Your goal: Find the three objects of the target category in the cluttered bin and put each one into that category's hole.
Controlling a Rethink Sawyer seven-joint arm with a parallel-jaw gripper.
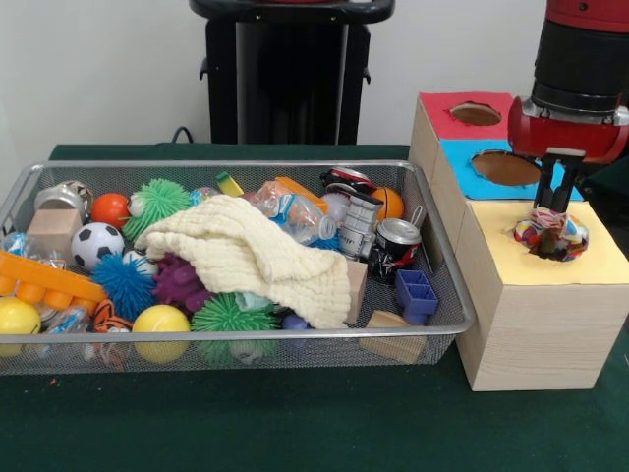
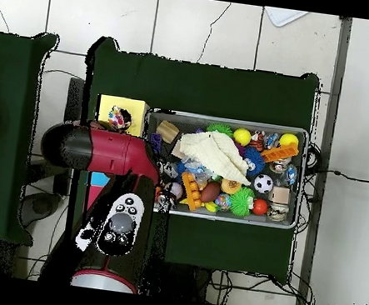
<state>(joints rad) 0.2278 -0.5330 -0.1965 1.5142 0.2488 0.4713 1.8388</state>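
The wire mesh bin [image 1: 447, 295] is full of toys under a cream cloth [image 1: 251, 251]. One dotted ruffled fabric piece [image 1: 552, 236] sits in the hole of the yellow-topped box [image 1: 536, 305]. My gripper [image 1: 554, 208] hangs straight above it, with narrow-set fingertips pinching the top of the fabric. In the overhead view the fabric piece [image 2: 118, 118] shows on the yellow box [image 2: 135, 106], left of the bin [image 2: 225, 121], and the arm [image 2: 96, 149] covers the gripper. No other dotted fabric piece shows clearly in the bin.
Behind the yellow box stand a blue-topped box [image 1: 501, 167] and a red-topped box [image 1: 472, 110], each with a hole. The bin holds spiky balls [image 1: 126, 283], a soccer ball [image 1: 95, 243], cans [image 1: 395, 246], wooden blocks and a blue brick [image 1: 417, 293].
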